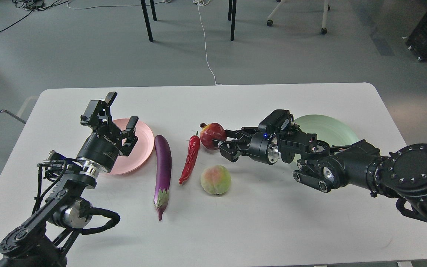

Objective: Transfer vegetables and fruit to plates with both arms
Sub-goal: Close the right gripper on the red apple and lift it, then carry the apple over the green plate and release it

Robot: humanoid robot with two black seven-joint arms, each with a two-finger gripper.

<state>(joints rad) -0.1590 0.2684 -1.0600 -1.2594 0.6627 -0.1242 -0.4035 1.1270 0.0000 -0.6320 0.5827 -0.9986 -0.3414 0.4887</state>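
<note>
My right gripper [224, 142] is shut on the dark red pomegranate [210, 134] and holds it on the table, its crown pointing left. The fuzzy peach [215, 180] lies on the table in front of it. The red chili pepper [190, 159] and the long purple eggplant [162, 163] lie side by side to the left. My left gripper [120, 110] is open and empty, raised over the pale pink plate [142, 147]. The pale green plate [330, 129] sits behind my right forearm, partly hidden by it.
The white table [235, 222] ends close in front and at both sides. Chair and table legs and a white cable stand on the grey floor beyond the far edge. A white chair is at the far left.
</note>
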